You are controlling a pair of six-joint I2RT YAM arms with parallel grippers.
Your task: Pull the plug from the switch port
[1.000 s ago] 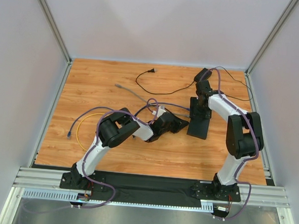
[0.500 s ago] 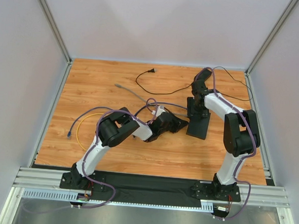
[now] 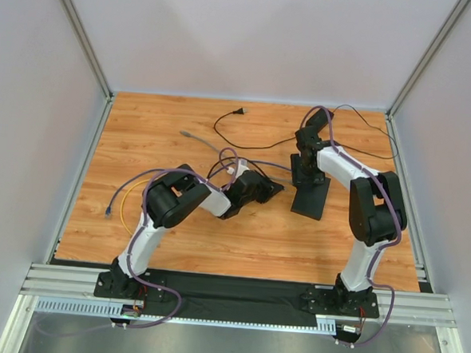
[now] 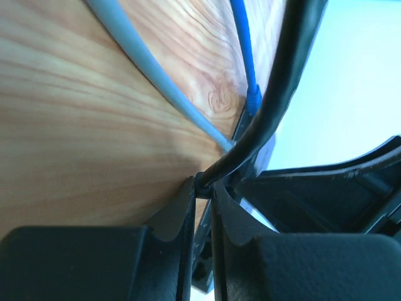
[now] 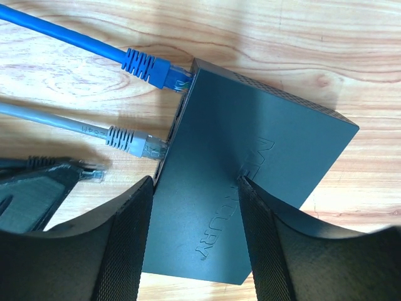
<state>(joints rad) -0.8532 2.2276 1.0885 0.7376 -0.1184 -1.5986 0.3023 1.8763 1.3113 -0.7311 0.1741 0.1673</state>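
Inside the left gripper (image 4: 202, 188), pinched narrow, the black cable (image 4: 282, 81) has drawn clear of the switch (image 5: 250, 157); its plug (image 5: 94, 172) appears freed. The right gripper (image 5: 195, 182) clamps the switch.

Overhead view: even, diffuse light from above fills the enclosure. The pale walls (image 3: 252, 41) read faintly lilac, the wooden table (image 3: 143, 123) is uniformly bright without glare, and the arms cast only soft, short shadows. Focus is sharp, and straight lines converge mildly toward the frame edges. Left wrist view: at very close range the left gripper's fingers (image 4: 172, 219) are dark and soft, the black cable (image 4: 288, 63) and grey cable (image 4: 150, 66) are blurred, and a washed-out bright patch fills the right side. Right wrist view: well lit and crisp on the switch (image 5: 250, 157), whose matte top carries a faint sheen. The right gripper's fingers (image 5: 119, 244) blur, and soft shadow dims the wood along the top.
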